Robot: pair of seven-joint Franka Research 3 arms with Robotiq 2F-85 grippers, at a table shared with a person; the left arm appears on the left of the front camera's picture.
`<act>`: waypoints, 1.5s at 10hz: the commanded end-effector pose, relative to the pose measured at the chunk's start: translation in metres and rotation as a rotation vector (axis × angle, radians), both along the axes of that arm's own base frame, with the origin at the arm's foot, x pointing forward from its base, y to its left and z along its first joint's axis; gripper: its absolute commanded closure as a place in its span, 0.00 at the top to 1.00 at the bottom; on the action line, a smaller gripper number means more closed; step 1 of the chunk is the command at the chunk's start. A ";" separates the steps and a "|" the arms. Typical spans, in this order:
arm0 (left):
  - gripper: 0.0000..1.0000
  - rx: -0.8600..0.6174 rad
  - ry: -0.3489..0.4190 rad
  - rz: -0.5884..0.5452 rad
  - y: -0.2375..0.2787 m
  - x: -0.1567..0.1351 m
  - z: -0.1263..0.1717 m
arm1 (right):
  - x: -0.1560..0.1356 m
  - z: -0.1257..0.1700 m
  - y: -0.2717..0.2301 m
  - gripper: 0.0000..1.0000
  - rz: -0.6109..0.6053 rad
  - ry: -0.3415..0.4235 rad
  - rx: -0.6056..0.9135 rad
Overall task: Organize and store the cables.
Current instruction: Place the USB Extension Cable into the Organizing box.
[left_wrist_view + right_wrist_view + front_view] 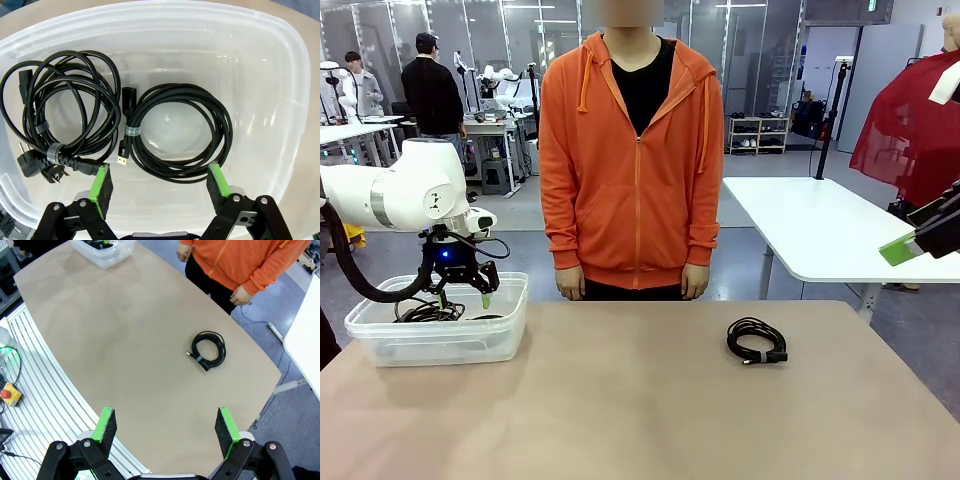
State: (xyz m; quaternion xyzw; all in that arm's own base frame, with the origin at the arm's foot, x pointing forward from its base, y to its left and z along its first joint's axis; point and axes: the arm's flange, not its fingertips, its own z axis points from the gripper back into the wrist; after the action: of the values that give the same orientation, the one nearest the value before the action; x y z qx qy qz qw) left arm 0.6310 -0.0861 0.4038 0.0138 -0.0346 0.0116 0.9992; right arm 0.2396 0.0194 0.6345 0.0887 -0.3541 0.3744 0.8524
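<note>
Your left gripper (159, 176) hangs wide open and empty over the clear bin (280, 65). Two coiled cables (224, 127) lie just beyond its fingertips on the bin floor. Your right gripper (165, 421) is also fully open and holds nothing. A third coil (208, 350) lies well ahead of it on the tan table (115, 325). A person (635, 150) in an orange hoodie stands at the far edge.

Left fingers (101, 187), right fingers (106, 424) apart

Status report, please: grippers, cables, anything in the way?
Left gripper open over the bin; power cable and USB cable inside. Right gripper open, raised high. Third cable coiled on the table, untouched. Person's hands down, away from it.
</note>
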 end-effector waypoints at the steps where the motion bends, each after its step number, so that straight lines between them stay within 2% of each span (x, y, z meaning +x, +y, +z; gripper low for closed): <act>1: 0.95 0.000 0.000 0.000 0.000 0.000 0.000 | -0.001 -0.002 -0.002 1.00 -0.011 0.010 -0.009; 3: 0.95 -0.023 -0.019 -0.126 -0.004 -0.040 0.051 | -0.001 -0.002 -0.002 1.00 -0.011 0.010 -0.009; 5: 0.95 -0.012 0.002 -0.293 -0.013 -0.089 0.091 | -0.001 -0.002 -0.002 1.00 -0.011 0.010 -0.009; 6: 1.00 -0.064 0.036 -0.322 -0.016 -0.112 0.108 | -0.001 -0.002 -0.002 1.00 -0.011 0.010 -0.009; 7: 1.00 -0.123 0.038 -0.381 -0.018 -0.144 0.133 | -0.001 -0.002 -0.002 1.00 -0.011 0.010 -0.009; 8: 1.00 -0.140 0.005 -0.405 -0.020 -0.170 0.153 | -0.001 -0.002 -0.002 1.00 -0.011 0.010 -0.009; 11: 1.00 -0.131 -0.114 -0.588 -0.017 -0.253 0.181 | -0.001 -0.002 -0.002 1.00 -0.011 0.010 -0.009; 12: 1.00 -0.103 -0.176 -0.606 -0.017 -0.274 0.184 | -0.001 -0.002 -0.002 1.00 -0.011 0.010 -0.009; 13: 1.00 -0.053 -0.285 -0.599 -0.019 -0.292 0.184 | -0.001 -0.002 -0.002 1.00 -0.011 0.010 -0.009; 14: 1.00 -0.032 -0.355 -0.674 -0.021 -0.314 0.181 | -0.001 -0.002 -0.002 1.00 -0.011 0.010 -0.009; 15: 1.00 -0.046 -0.406 -0.702 -0.016 -0.336 0.183 | -0.001 -0.002 -0.002 1.00 -0.011 0.010 -0.009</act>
State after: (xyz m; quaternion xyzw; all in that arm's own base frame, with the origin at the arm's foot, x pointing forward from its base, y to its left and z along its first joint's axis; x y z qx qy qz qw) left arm 0.3143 -0.1097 0.6024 -0.0233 -0.1920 -0.3050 0.9325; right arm 0.2397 0.0194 0.6344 0.0887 -0.3540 0.3744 0.8524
